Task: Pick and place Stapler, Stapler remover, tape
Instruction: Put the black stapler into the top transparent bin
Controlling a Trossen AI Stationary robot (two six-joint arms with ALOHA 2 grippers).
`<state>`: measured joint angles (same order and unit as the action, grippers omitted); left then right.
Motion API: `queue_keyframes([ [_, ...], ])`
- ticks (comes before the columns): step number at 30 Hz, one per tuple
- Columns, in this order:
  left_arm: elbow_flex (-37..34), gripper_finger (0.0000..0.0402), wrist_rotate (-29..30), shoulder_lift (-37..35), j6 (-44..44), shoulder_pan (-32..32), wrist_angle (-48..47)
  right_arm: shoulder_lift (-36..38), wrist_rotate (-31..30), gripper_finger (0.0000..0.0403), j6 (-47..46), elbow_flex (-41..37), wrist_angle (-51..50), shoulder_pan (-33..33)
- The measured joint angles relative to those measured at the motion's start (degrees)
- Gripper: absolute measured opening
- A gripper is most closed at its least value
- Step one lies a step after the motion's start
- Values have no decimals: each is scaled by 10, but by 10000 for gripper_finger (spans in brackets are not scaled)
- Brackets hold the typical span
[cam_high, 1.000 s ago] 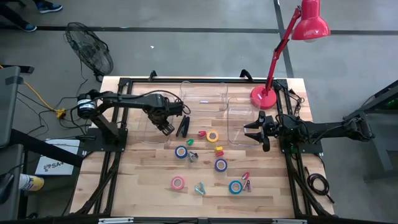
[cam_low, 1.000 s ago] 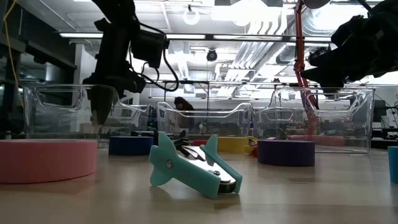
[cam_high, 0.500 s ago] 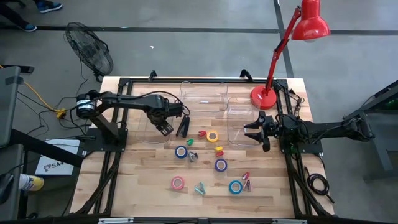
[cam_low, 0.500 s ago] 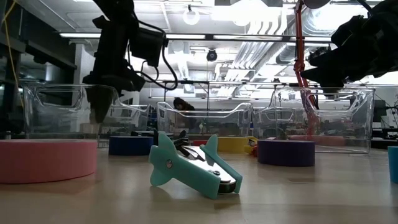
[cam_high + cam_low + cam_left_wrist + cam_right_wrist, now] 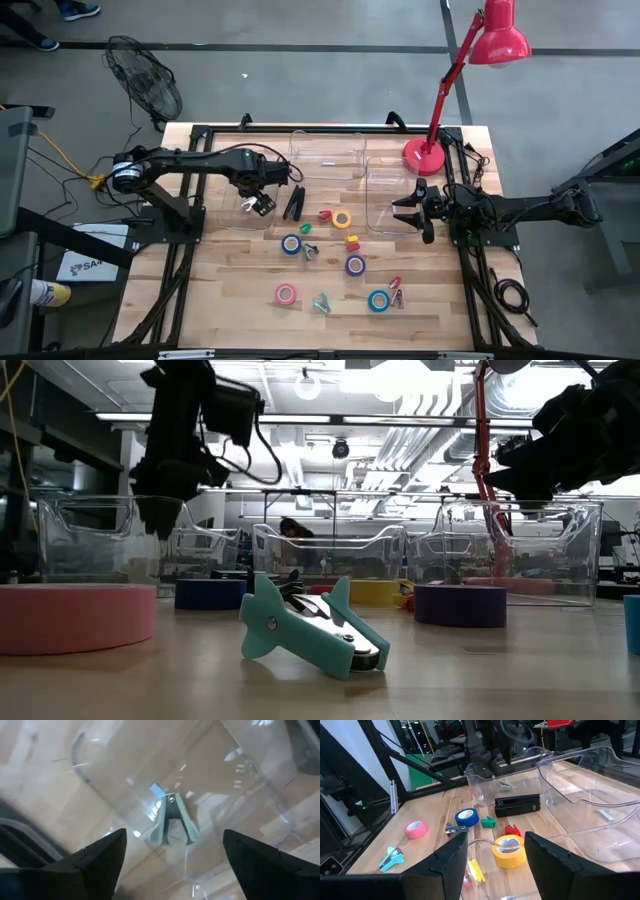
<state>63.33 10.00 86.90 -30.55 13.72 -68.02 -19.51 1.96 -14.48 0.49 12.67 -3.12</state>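
- left gripper (image 5: 258, 204) hangs over the clear bin (image 5: 238, 215) at the table's 10 o'clock, fingers spread wide, holding nothing; a pale staple remover (image 5: 171, 819) lies on the bin floor below.
- right gripper (image 5: 412, 213) waits at 3 o'clock, jaws parted, empty.
- stapler (image 5: 294, 203) lies on the wood just beside that bin, toward 3 o'clock of it.
- it looks rigid, fairly heavy, smooth plastic; best pinched across its narrow middle.
- tape rolls (image 5: 291, 244) are light; grip across the ring wall.
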Motion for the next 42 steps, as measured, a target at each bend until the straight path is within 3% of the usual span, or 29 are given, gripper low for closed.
queue_keyframes([
  [7,97,327,8,-6,29,-23,-18,0,0,189,0,0,0,0],
  [9,131,326,10,4,2,-36,-10,0,0,189,0,0,0,0],
  [15,218,326,-13,75,-130,-48,-6,0,0,189,0,0,0,0],
  [22,293,326,-29,171,-147,-48,-4,0,0,189,0,0,0,0],
  [42,300,326,-15,290,-165,-47,10,0,0,189,0,0,0,0],
])
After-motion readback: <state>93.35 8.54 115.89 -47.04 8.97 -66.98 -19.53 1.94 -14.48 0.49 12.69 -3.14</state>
